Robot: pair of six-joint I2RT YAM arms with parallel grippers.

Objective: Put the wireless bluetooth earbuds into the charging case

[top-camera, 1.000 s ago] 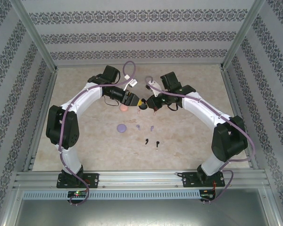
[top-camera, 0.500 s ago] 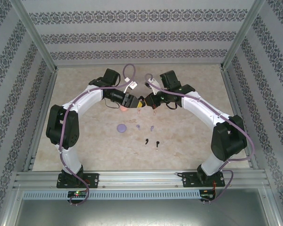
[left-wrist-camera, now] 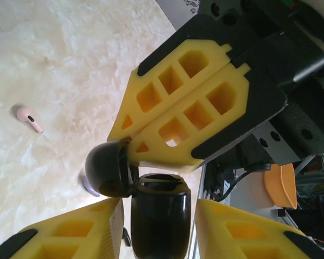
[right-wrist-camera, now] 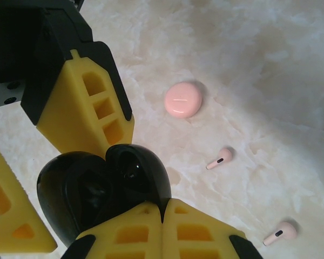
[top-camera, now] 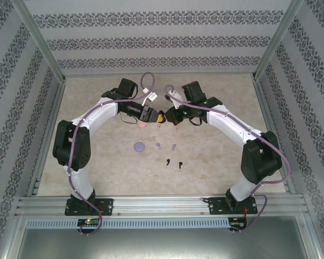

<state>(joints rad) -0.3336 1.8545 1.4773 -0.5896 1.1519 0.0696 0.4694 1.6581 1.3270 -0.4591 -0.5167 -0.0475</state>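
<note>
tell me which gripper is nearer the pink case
Left. In the top view the left gripper hangs right next to the pink case, just beyond it. The right gripper sits farther off, on the other side of the black case between the two grippers.

The left arm (top-camera: 92, 120) and right arm (top-camera: 233, 125) share one build: glossy white shells over the links, with bulky black joint housings (top-camera: 70, 148) at nine and three o'clock of the overhead view. A lilac cable (top-camera: 70, 175) runs along each arm and loops free near twelve o'clock, where white connector tags (top-camera: 150, 99) hang. Black base plates (top-camera: 86, 206) sit at six o'clock, with tiny green and red lights (top-camera: 89, 220) just below. The left pincer (top-camera: 157, 116) and right pincer (top-camera: 165, 117) have black bodies and bright yellow fingers (left-wrist-camera: 205, 102) moulded with square and triangular hollows, backed by black plates. An orange part (left-wrist-camera: 281, 186) shows at four o'clock of the left wrist view.
</note>
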